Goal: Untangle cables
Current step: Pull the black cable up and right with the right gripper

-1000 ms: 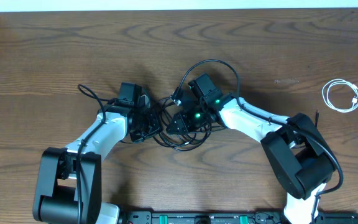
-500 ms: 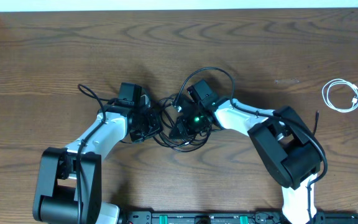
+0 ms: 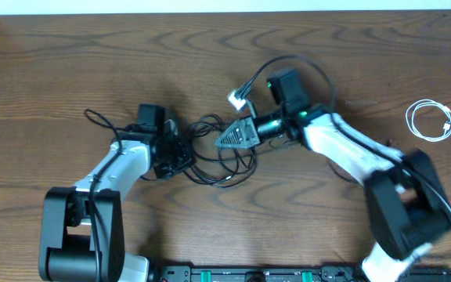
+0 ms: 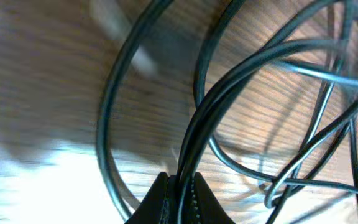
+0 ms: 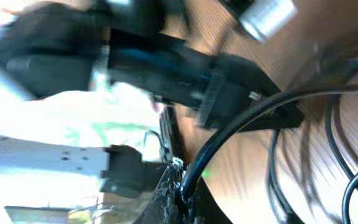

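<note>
**Both Grippers Clamped on the Black Cables**

Overhead: I see the black cables (image 3: 224,164) tangled at mid-desk (image 3: 92,63), between the left gripper (image 3: 180,159) and the right gripper (image 3: 224,141). The white cable (image 3: 430,121) lies coiled near the right edge, well apart.

Left wrist: the left gripper (image 4: 179,194) is clamped on a bundle of the black cables (image 4: 229,87). Further loops spread beyond.

Right wrist: the right gripper (image 5: 178,196) is clamped on one strand of the black cables (image 5: 229,137).

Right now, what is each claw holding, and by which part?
Left claw pinches several black cables mid-run; right claw pinches one black cable mid-run.
</note>
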`<action>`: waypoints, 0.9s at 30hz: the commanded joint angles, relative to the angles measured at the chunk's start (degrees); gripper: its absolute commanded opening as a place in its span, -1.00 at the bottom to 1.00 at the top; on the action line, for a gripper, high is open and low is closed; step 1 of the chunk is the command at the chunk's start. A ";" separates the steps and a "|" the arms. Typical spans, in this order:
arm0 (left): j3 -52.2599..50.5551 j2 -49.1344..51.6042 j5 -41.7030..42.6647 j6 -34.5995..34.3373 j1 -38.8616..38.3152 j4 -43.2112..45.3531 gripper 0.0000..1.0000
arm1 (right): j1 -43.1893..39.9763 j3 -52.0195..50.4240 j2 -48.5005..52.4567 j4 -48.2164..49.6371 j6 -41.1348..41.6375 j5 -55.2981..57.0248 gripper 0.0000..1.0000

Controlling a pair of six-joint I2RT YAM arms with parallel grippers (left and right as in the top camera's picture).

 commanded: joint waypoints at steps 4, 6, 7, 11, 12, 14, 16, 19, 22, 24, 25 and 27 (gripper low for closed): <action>-0.28 0.61 -1.75 0.92 3.23 -2.51 -0.85 | -0.90 0.20 -13.42 0.04 0.20 7.82 -0.98; -0.28 0.61 -3.58 0.98 3.26 -2.95 -0.85 | -0.92 0.20 -17.27 0.04 -0.52 11.04 -0.98; -0.28 0.61 -4.15 1.01 3.26 -3.21 -0.85 | -0.92 0.20 -18.91 0.02 -0.98 12.31 -0.97; -0.39 0.61 -5.77 1.40 3.26 -3.67 -0.85 | -0.92 0.20 -26.77 -1.60 -5.64 19.23 -0.98; -0.39 0.61 -6.08 1.42 3.26 -3.72 -0.85 | -0.92 0.20 -28.41 -2.40 -6.73 21.20 -0.98; -0.39 0.61 -6.32 1.42 3.26 -3.82 -0.85 | -1.11 0.20 -31.41 -3.98 -9.44 24.28 -0.98; -0.39 0.61 -6.47 1.46 3.26 -3.87 -0.85 | -1.60 0.20 -35.91 -6.27 -14.56 28.15 -0.98; -0.39 0.61 -6.49 1.44 3.26 -3.87 -0.85 | -2.05 0.20 -40.02 -8.50 -17.99 33.83 -0.98; -0.39 0.61 -6.49 1.62 3.26 -3.87 -0.85 | -2.43 0.20 -43.93 -11.45 -19.82 43.65 -0.98; -0.39 0.61 -6.49 1.62 3.26 -3.87 -0.85 | -2.62 0.20 -45.86 -13.79 -19.80 50.03 -0.98; -0.39 0.61 -6.49 1.62 3.26 -3.87 -0.85 | -2.73 0.20 -46.69 -15.17 -19.80 53.02 -0.98; -0.39 0.61 -6.45 1.62 3.26 -3.87 -0.67 | -2.78 0.20 -48.11 -18.91 -19.76 58.49 -0.98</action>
